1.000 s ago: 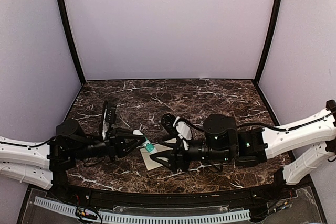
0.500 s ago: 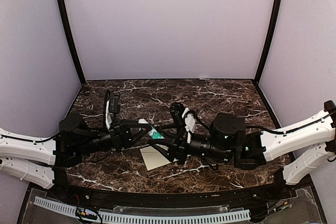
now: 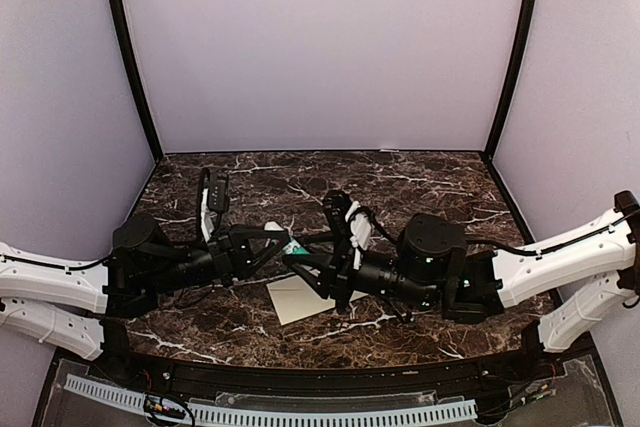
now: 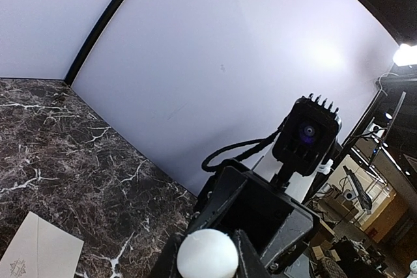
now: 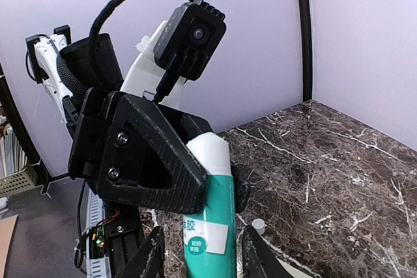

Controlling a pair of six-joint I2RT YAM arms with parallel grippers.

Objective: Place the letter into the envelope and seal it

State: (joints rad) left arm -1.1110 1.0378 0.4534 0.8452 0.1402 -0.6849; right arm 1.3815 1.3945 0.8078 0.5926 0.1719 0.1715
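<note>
The envelope [image 3: 300, 299] lies flat on the marble, pale cream; the left wrist view shows its corner [image 4: 39, 252] with flap lines and a small emblem. No letter shows in any view. Above the envelope both arms meet at a teal-and-white glue stick [image 3: 295, 248]. My left gripper [image 3: 276, 242] is shut on the stick's white end [image 4: 207, 255]. My right gripper [image 5: 205, 255] is open, its fingers [image 5: 153, 258] standing on either side of the teal body [image 5: 208, 219], with a gap still showing on the left side.
A small white cap [image 5: 258, 226] stands on the dark marble table [image 3: 430, 187] beside the stick. Purple walls enclose the back and both sides. Both arms are held high over the table's near half, wrists almost touching at the centre.
Both grippers and the glue stick have shifted up and towards the back, off the envelope. The right jaws have narrowed around the stick. The left grip has not changed.
</note>
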